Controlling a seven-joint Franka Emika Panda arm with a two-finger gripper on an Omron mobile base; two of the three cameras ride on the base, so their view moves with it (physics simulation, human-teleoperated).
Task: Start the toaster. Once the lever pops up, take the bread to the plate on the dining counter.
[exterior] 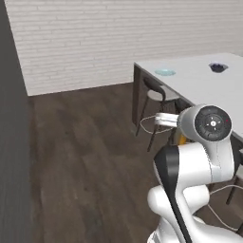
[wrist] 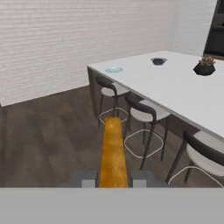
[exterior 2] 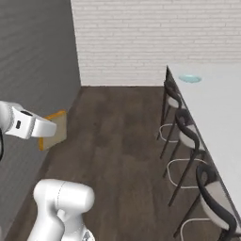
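The end effector [wrist: 113, 179] is clamped on the bread [wrist: 113, 151], held edge-on above the dark wood floor [exterior: 85, 156]. The plate [wrist: 113, 69] sits near the desk [wrist: 175, 87] corner, well apart from it. No readable writing or labels anywhere.

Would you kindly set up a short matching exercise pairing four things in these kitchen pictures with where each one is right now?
Things:
1. bread
2. plate
3. dark blue bowl
4. black pot with a succulent

Places:
A. near the corner of the dining counter, nearest the brick wall
B. clamped in the gripper, above the wooden floor
C. on the counter, closest to the dark cabinets
D. on the counter, between the plate and the pot

Pairs: 1-B, 2-A, 3-D, 4-C
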